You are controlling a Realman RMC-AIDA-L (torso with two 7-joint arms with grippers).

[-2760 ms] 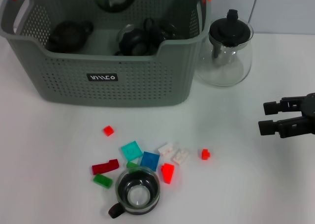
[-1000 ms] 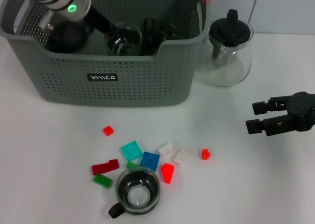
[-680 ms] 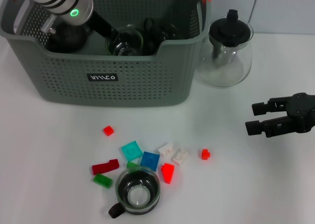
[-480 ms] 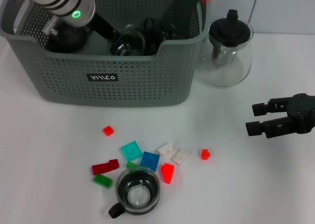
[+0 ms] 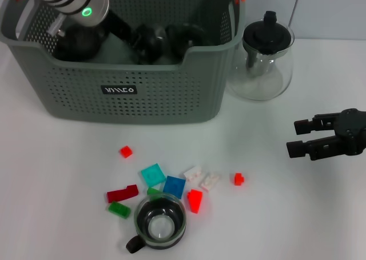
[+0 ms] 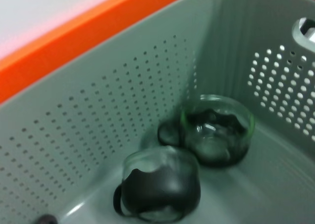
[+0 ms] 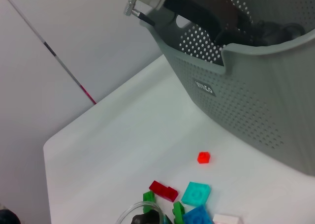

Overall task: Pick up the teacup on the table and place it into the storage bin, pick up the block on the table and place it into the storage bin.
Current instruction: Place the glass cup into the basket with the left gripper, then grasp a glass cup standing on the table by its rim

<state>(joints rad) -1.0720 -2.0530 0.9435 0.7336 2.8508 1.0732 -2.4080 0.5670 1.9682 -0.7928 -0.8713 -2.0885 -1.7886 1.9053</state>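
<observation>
Overhead first, head view: left arm reaches down into the storage bin [image 5: 143, 94]; its left pincer [image 5: 139, 40] is buried among dark cups inside, and whether it is spread or pressed together cannot be told. Right pincer [image 5: 302, 137] hovers over the white tabletop [image 5: 51, 174], fingers spread, holding nothing, well apart from the bin and below the glass teapot [image 5: 265, 60], which stands just beside the bin. The teacup [image 5: 159, 223] sits upright on the tabletop, far to the left of the right pincer. Loose blocks ring it: red block [image 5: 194, 200] and blue block [image 5: 174, 187] just beside its rim, small orange-red block [image 5: 238, 179] nearest the right pincer, cyan block [image 5: 152, 174] farther off.

Left wrist view: inside the bin, perforated wall [image 6: 98, 135] close by. Two glass cups [image 6: 162, 184] lie on the bin floor, near each other, dark inside.

Right wrist view: bin wall [image 7: 256, 101] with its black label, left arm entering over the rim. A small red block [image 7: 203, 157] lies alone on the tabletop; cyan block [image 7: 196, 193] nearer the camera.
</observation>
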